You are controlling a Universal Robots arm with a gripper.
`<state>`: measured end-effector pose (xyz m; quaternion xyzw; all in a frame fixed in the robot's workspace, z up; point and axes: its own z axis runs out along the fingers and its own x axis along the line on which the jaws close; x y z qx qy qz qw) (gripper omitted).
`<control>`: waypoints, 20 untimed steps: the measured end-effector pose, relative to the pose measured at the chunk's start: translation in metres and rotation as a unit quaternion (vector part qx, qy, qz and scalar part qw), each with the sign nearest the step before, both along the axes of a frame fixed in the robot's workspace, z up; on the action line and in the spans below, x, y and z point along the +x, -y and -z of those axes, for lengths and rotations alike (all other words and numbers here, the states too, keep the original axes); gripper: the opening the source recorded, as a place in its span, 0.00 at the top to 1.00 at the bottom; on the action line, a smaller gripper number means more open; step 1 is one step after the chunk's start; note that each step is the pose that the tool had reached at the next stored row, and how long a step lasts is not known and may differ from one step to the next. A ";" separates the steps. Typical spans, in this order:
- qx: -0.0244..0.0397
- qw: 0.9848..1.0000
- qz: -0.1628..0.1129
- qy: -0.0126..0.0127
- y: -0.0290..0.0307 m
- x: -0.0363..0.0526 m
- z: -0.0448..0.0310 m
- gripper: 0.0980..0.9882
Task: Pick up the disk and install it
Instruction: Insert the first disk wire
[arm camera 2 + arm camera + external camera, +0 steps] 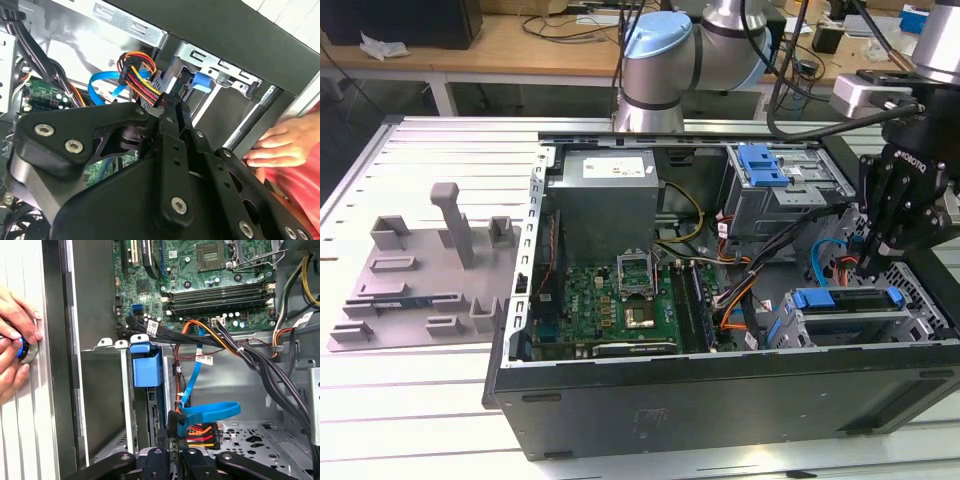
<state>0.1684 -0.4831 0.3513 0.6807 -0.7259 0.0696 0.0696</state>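
Gripper (866, 266), jaws nearly closed on the blue cable's plug end, hovers at the exterior view's right above the disk (845, 308); adjacent power cables (202, 432) may snag.

disk (850, 296) just below the hand (867, 268) mostly hidden inside its metal bay (924, 302), person's arm (300, 186) beside the hand cut off at edge
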 end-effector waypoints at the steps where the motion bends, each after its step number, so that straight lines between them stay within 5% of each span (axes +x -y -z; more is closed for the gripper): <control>1: 0.003 1.000 0.000 0.000 0.0011 0.0004 -0.0004 0.92; 7: 0.024 1.000 0.000 0.000 0.0109 0.0022 -0.0029 0.92; 20: 0.024 1.000 0.008 0.000 0.0139 0.0022 -0.0041 0.92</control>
